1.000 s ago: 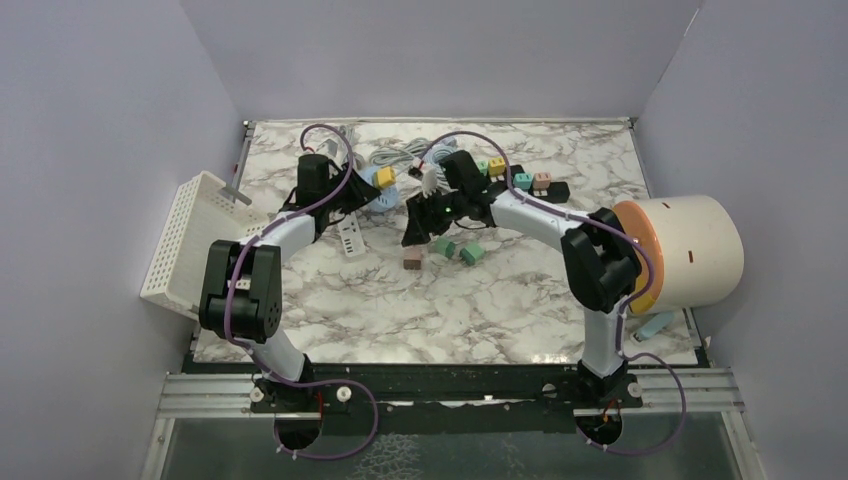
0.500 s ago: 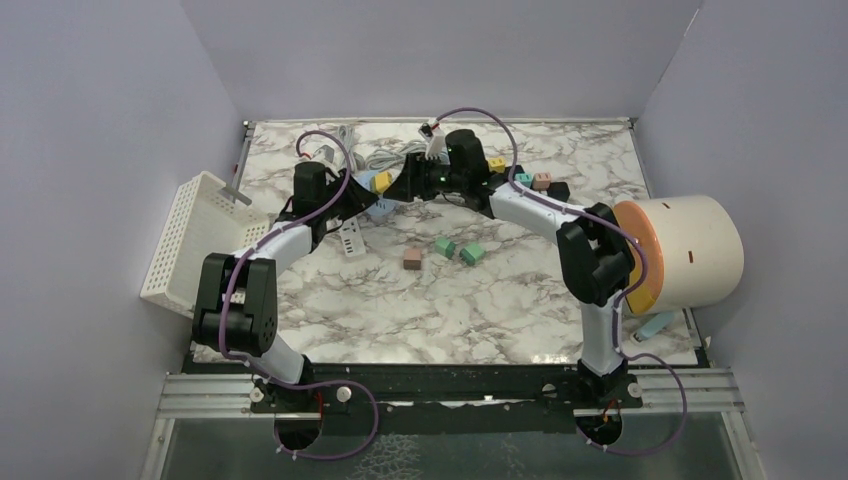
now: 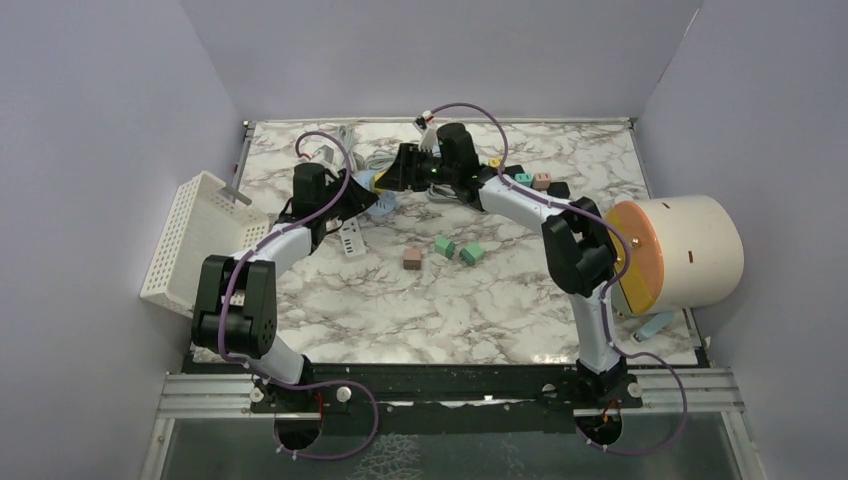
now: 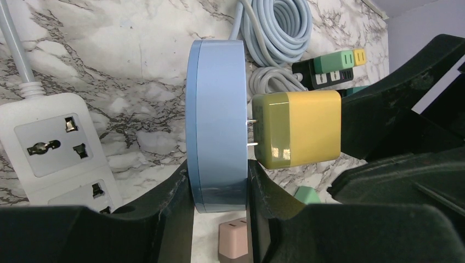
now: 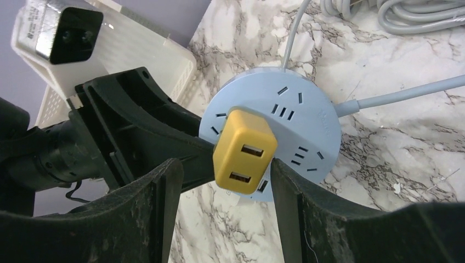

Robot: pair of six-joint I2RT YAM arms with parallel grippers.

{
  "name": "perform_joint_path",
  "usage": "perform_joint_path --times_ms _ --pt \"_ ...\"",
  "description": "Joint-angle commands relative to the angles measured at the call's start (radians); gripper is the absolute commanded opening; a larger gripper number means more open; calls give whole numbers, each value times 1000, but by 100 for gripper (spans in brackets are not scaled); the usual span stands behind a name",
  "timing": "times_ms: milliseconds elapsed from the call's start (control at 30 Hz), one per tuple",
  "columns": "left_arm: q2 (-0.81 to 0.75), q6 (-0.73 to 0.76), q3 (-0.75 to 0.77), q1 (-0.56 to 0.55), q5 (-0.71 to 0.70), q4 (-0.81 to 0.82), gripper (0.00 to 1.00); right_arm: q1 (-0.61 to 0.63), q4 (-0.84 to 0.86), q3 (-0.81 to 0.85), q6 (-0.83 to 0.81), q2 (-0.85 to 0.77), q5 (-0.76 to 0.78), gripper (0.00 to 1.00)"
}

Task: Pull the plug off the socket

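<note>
The round blue socket [image 4: 216, 126] stands on edge, clamped between my left gripper's [image 4: 217, 181] shut fingers. A yellow plug [image 4: 299, 127] sticks out of its face to the right, with a short length of both metal prongs showing. In the right wrist view my right gripper [image 5: 224, 181] is open, one finger on each side of the yellow plug [image 5: 244, 150], with a gap to the plug on both sides. The socket [image 5: 307, 126] lies behind the plug. In the top view both grippers meet at the back left [image 3: 383, 185].
A white power strip [image 4: 55, 142] lies left of the socket. Grey cable coils [image 4: 279, 27] sit behind it. A white basket [image 3: 190, 240] is at the left edge. A pink adapter [image 3: 411, 259] and green adapters [image 3: 445, 246] lie mid-table. A large cream cylinder [image 3: 680, 250] stands right.
My right arm has swung from the table's middle to the back left, bringing its open gripper around the yellow plug. The left gripper has stayed on the blue socket.
</note>
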Motion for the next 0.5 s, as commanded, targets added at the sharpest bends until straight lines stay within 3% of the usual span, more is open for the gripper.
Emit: perform_joint_path --times_ms 0,67,133,200,267,467 --pt "-60 2 -6 -4 -8 100 0 1 26 48 24 50 12 61" --pt "-60 2 -8 -8 -10 100 0 1 28 65 25 64 6 56" --pt "-62 5 -9 -10 -12 102 0 1 24 85 26 80 -4 44" --pt "-63 9 -11 -12 -17 103 0 1 22 100 29 89 -8 27" --pt "-62 13 -15 -13 -24 102 0 1 16 110 26 89 -9 3" --pt "-30 17 -21 -13 -34 102 0 -36 108 3 12 -51 3 1"
